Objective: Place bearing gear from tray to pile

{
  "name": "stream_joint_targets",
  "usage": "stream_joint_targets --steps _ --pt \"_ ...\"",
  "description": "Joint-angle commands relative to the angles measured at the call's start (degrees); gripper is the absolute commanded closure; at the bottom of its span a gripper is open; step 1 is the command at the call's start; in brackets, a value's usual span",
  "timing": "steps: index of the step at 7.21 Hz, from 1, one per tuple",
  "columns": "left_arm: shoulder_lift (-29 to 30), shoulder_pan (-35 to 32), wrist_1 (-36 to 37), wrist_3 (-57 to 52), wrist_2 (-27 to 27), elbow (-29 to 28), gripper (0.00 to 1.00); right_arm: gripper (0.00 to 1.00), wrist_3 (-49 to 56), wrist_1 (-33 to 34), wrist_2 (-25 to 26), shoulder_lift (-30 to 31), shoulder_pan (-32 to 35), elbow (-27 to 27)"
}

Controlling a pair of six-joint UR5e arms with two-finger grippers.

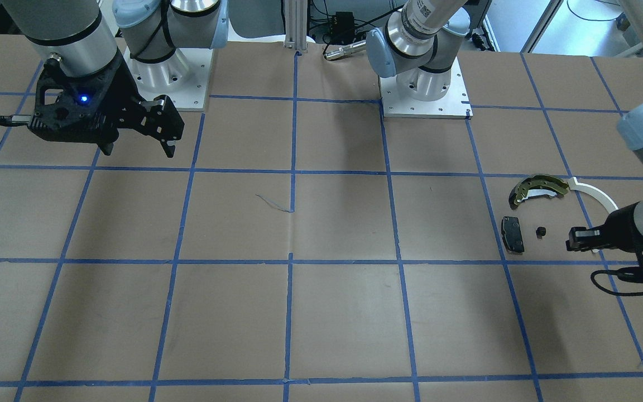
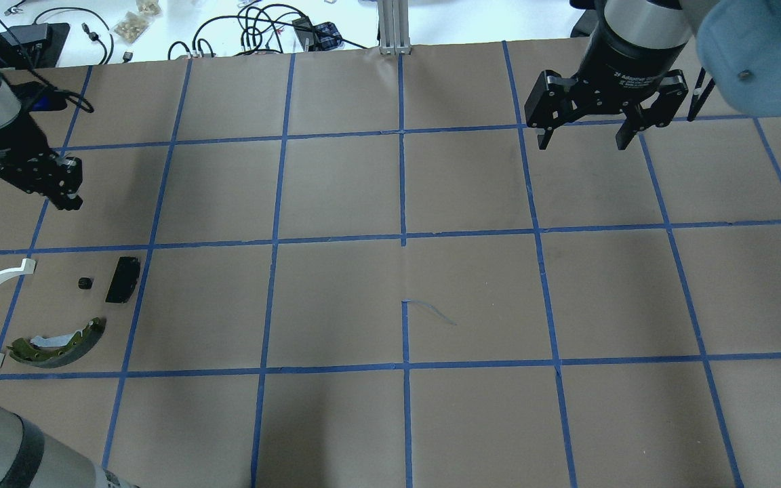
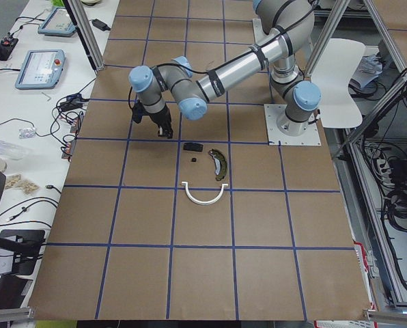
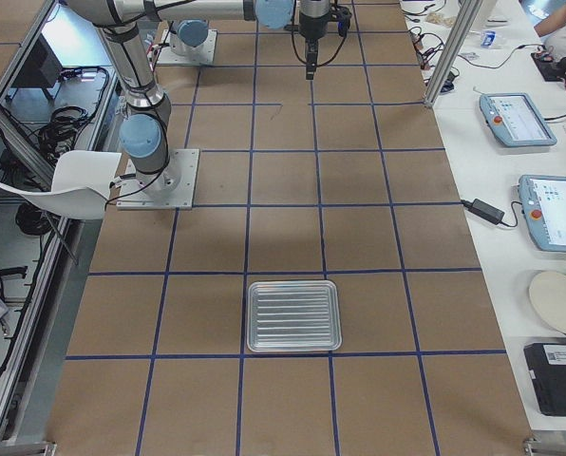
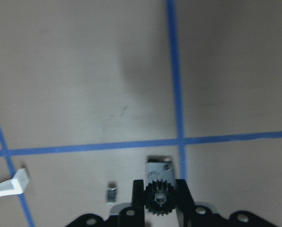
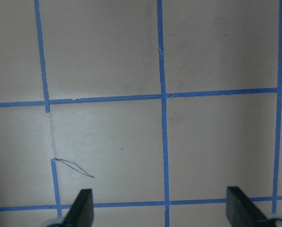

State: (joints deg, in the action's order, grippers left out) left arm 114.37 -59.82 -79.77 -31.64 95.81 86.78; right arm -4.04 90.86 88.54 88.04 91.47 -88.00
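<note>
**A:** Writing first. Overhead, the collar above the right hand (image 2: 584, 141) reads "2F Adaptive"; the rest of that line is too small to read.

**B:** Pose on that one: the right arm drops in at 1 o'clock of the bench (image 2: 336, 190). The hand points straight down, both fingers spread wide, released.

**A:** The left arm sweeps in from 10 o'clock, forearm slanting down. The left hand (image 2: 68, 196) aims toward 5 o'clock and hangs above the far side of the pile (image 2: 51, 313).

**B:** The wrist camera tells it: those fingers are drawn in tight on a small black toothed wheel, the bearing gear (image 5: 159, 199), held clear of the bench. At its 12 o'clock sits a silvery block I can't identify.

**A:** Count it up! Two arms, two hands. The pile sits at 8 o'clock of the bench: one olive-gold curved shoe (image 1: 545, 182), one white arc strip (image 2: 23, 267), one dark grey pad (image 2: 123, 279), one tiny black knob (image 2: 84, 283).

**B:** Layout: the knob is just at the pad's 9 o'clock, not touching it. The arc's tab end is at the knob's 9 o'clock, and the shoe at its 7 o'clock, apart. Whether that knob has teeth is too small to tell.

**A:** And one ribbed silver tray (image 4: 292, 315), seen from the bench's right end at 6 o'clock of that view, well apart from both hands.
</note>
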Motion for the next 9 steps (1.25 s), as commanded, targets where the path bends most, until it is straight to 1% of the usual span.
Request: stream_joint_targets --steps 1,2,4,5,7,9 --pt "0.5 4.6 0.8 -4.6 0.0 2.5 1.0 0.0 0.1 -0.1 0.1 0.1 -0.1 -0.2" --pt "0.7 4.6 4.2 -4.7 0.0 4.3 1.0 0.0 0.1 -0.1 0.1 0.3 0.0 -0.2" --pt "0.8 4.7 11.1 -5.1 0.0 10.1 1.0 0.0 0.0 0.0 0.0 0.4 0.0 -0.2" --pt "0.8 4.7 13.5 -7.0 0.1 12.2 1.0 0.0 -0.1 0.0 -0.2 0.6 0.5 0.4" --pt "0.7 4.8 14.1 -7.2 0.3 13.5 1.0 0.0 -0.1 -0.1 -0.1 0.6 1.0 -0.1" --pt "0.0 6.5 13.5 -7.6 0.3 13.9 1.0 0.0 -0.1 0.0 0.7 0.4 1.0 -0.2"
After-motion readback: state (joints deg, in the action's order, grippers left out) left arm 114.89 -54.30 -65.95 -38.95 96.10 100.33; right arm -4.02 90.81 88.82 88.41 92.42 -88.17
